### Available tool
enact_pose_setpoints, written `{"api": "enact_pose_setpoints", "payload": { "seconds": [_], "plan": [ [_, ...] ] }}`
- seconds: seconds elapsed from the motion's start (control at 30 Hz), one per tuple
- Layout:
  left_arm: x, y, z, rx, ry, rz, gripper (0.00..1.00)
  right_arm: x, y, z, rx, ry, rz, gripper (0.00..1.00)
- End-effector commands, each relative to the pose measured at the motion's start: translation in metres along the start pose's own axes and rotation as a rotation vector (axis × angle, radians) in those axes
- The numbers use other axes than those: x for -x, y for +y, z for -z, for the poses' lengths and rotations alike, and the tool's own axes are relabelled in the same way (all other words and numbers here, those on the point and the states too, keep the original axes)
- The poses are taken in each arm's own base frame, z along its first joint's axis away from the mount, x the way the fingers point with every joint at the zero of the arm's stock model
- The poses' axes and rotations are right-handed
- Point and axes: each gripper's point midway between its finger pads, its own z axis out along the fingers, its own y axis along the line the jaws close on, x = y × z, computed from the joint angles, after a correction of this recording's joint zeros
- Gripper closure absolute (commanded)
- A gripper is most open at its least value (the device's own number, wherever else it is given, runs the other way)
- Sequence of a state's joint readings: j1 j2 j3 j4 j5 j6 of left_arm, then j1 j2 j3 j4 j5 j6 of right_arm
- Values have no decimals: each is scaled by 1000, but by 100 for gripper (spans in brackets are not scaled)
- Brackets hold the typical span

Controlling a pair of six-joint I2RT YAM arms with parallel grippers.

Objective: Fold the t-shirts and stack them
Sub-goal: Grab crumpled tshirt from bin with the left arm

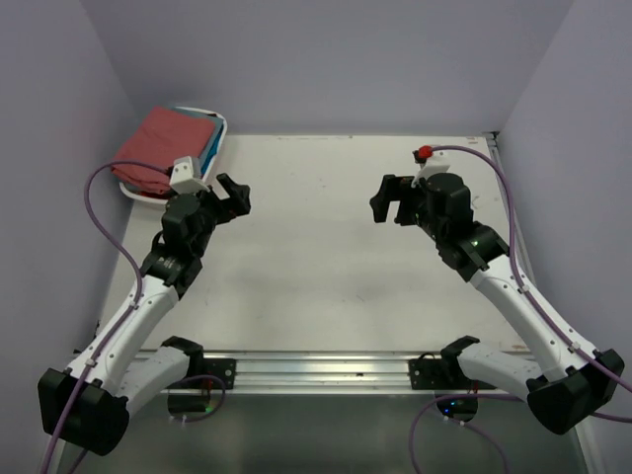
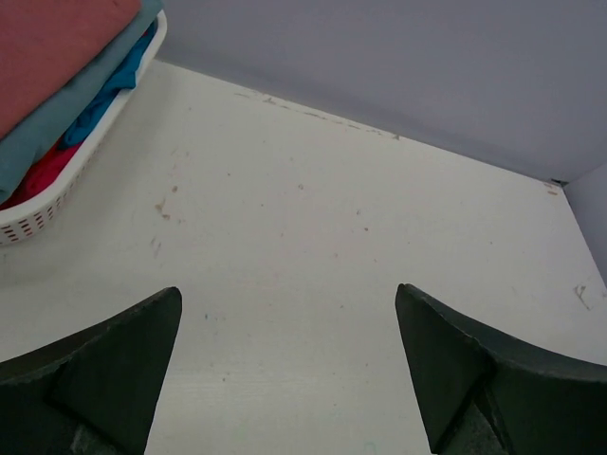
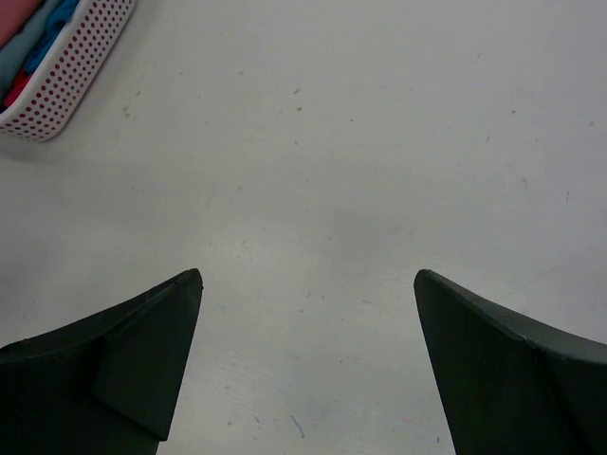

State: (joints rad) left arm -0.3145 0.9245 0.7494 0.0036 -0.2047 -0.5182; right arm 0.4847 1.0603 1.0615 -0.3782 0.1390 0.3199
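At the near edge, the two white-and-black arms rise from an aluminium rail (image 1: 316, 367) and lean in over the white table (image 1: 316, 267). The black two-finger left gripper (image 1: 235, 195) and the black two-finger right gripper (image 1: 383, 200) hang above the bare middle of the table, facing each other with a wide stretch of tabletop between them. Both wrist views show the fingers spread wide with nothing between them. This looks like a ready stance, judged to leave room to spread a shirt flat.

Further off, in the far left corner, sits the white perforated oval plastic basket (image 1: 221, 130), out of the working area yet nearest the left arm, which probably makes the first reach. All the shirts lie piled in it. The faded brick-red t-shirt (image 1: 158, 146) is on top, so it is the likely first pick. Under it is the muted teal t-shirt (image 2: 43, 142), then a bit of bright blue cloth (image 2: 102, 102) and a bit of red cloth (image 2: 38, 177) lowest against the wall.

Count: two arms, two grippers, one basket and four cloth colours. That suggests four shirts, though the lower ones show too little to be sure. None is on the table, and no folding has begun.
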Motion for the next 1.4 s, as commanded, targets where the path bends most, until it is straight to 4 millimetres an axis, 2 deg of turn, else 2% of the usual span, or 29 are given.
{"api": "enact_pose_setpoints", "payload": {
  "seconds": [0.0, 0.13, 0.2, 0.27, 0.3, 0.33, 0.37, 0.43, 0.5, 0.53, 0.57, 0.6, 0.67, 0.7, 0.73, 0.77, 0.8, 0.83, 0.87, 0.9, 0.93, 0.97, 1.0, 1.03, 1.07, 1.13, 1.17, 1.2, 1.37],
  "plan": [
    [18, -5, -6, 7, -32, -14, 1, 10, 6, 0, 25, -36, 15, 1],
    [18, 3, -11, 50, -46, -12, 0, 7, 9, -1, 53, -49, 20, 1],
    [16, 19, -23, 152, -47, -11, 0, 4, 9, -3, 55, -48, 19, 1],
    [31, 20, -35, 202, -74, -14, 0, -4, 7, -11, 48, -22, 18, 1],
    [14, 30, -47, 251, -8, -42, 0, -7, 9, -13, 54, -7, 18, 1],
    [27, 28, -55, 261, -32, -37, 0, -9, 12, -15, 69, 8, 19, 1],
    [22, 38, -68, 296, -9, -36, 0, -16, 12, -20, 70, 35, 16, 1],
    [36, 44, -84, 319, -40, -21, 0, -22, 14, -22, 81, 57, 11, 1],
    [35, 75, -106, 408, -27, -6, 0, -26, 18, -25, 104, 67, 0, 1],
    [51, 77, -115, 424, -53, 0, 0, -31, 18, -26, 107, 79, 0, 1],
    [40, 107, -126, 533, -13, -43, 0, -32, 19, -25, 111, 83, -4, 1],
    [61, 106, -135, 557, -48, -53, 0, -35, 18, -24, 112, 88, -2, 1],
    [64, 118, -148, 610, -34, -89, 0, -37, 17, -22, 113, 91, 3, 1],
    [55, 134, -159, 648, 3, -100, 0, -39, 16, -21, 112, 94, 6, 1],
    [71, 133, -166, 649, -29, -91, 0, -40, 15, -20, 110, 93, 5, 1],
    [64, 145, -175, 673, -3, -106, 1, -41, 15, -19, 110, 91, 8, 1],
    [80, 142, -181, 669, -32, -104, 3, -42, 14, -17, 105, 96, 9, 1],
    [82, 144, -186, 674, -28, -117, 3, -41, 13, -15, 101, 93, 10, 1],
    [69, 156, -193, 709, 16, -135, 5, -42, 11, -15, 94, 95, 12, 1],
    [83, 153, -199, 713, -6, -130, 7, -44, 9, -13, 84, 100, 15, 1],
    [83, 160, -201, 747, -3, -139, 8, -43, 8, -11, 83, 93, 16, 1],
    [69, 175, -205, 792, 45, -156, 9, -43, 7, -11, 78, 91, 17, 1],
    [78, 174, -210, 795, 29, -150, 11, -44, 5, -10, 74, 93, 17, 1],
    [76, 179, -213, 803, 42, -145, 12, -45, 5, -9, 72, 94, 18, 1],
    [62, 196, -215, 838, 93, -152, 12, -45, 5, -7, 73, 91, 17, 1],
    [63, 201, -220, 845, 104, -149, 14, -46, 2, -6, 62, 91, 18, 1],
    [52, 217, -219, 879, 142, -154, 14, -46, 2, -5, 60, 90, 16, 1],
    [52, 224, -219, 894, 147, -150, 16, -47, 0, -5, 52, 96, 19, 1],
    [24, 247, -212, 924, 222, -126, 23, -48, -1, -5, 44, 98, 15, 1]
  ]
}}
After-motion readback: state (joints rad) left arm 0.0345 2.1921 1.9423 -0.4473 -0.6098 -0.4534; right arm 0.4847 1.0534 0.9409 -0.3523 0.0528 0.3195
